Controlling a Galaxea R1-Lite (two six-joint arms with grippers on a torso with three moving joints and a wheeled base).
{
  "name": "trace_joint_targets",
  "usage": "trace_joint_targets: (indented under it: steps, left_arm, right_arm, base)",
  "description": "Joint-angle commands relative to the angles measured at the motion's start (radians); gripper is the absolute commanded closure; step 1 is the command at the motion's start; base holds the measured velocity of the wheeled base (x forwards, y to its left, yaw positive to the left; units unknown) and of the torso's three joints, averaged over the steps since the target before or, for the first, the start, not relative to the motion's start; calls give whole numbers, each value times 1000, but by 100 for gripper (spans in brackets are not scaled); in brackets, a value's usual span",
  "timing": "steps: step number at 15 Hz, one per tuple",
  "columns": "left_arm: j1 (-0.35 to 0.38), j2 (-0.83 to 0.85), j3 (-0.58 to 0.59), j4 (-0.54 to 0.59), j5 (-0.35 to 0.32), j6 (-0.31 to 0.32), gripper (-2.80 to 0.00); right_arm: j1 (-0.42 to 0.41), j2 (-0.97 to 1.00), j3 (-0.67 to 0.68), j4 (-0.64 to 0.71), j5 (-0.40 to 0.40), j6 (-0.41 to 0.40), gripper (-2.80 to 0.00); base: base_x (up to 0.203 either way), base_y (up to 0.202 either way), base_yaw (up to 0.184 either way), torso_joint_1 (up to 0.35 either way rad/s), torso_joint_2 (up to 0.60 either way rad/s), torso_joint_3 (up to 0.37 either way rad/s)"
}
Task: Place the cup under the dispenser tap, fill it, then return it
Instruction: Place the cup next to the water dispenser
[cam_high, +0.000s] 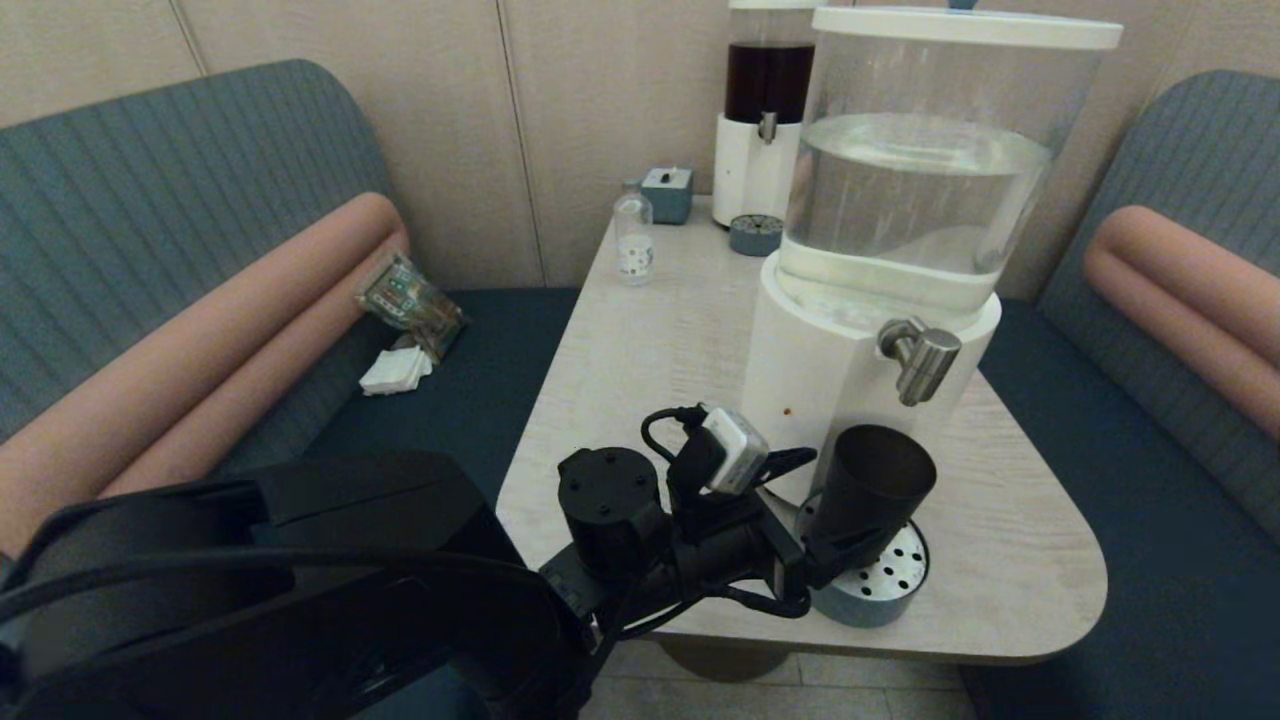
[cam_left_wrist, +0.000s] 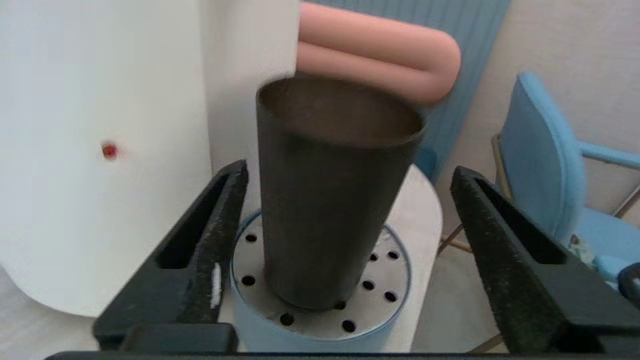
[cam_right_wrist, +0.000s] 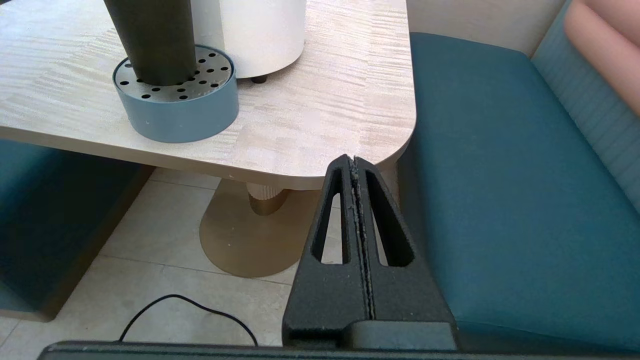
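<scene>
The black cup (cam_high: 875, 480) stands on the round perforated drip tray (cam_high: 893, 592), below the brushed-steel tap (cam_high: 920, 360) of the big white-based dispenser (cam_high: 830, 370) with the clear water tank. My left gripper (cam_high: 832, 545) is open, one finger on either side of the cup's lower half. In the left wrist view the cup (cam_left_wrist: 330, 200) is apart from both fingers (cam_left_wrist: 215, 240) on the tray (cam_left_wrist: 320, 325). My right gripper (cam_right_wrist: 354, 159) is shut on nothing, parked below the table's near right corner, with the cup (cam_right_wrist: 150, 40) and tray (cam_right_wrist: 185, 110) in its view.
At the table's far end stand a slimmer dark-liquid dispenser (cam_high: 765, 100), a small drip tray (cam_high: 756, 234), a blue-grey box (cam_high: 667, 193) and a small clear bottle (cam_high: 633, 240). Padded benches flank the table (cam_high: 640, 380). A snack packet (cam_high: 410, 300) and napkin (cam_high: 395, 370) lie on the left bench.
</scene>
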Motion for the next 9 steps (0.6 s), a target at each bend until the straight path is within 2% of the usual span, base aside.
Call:
trace_joint_targets:
  steps: [1, 9]
  left_arm:
    - [1, 33, -11, -9, -5, -1, -280]
    - [5, 84, -76, -9, -21, -1, -280]
  right_arm:
    - [0, 1, 15, -1, 1, -1, 0]
    - [0, 1, 15, -1, 1, -1, 0]
  base:
    - [0, 0, 0, 0, 0, 0]
    - [0, 0, 0, 0, 0, 0]
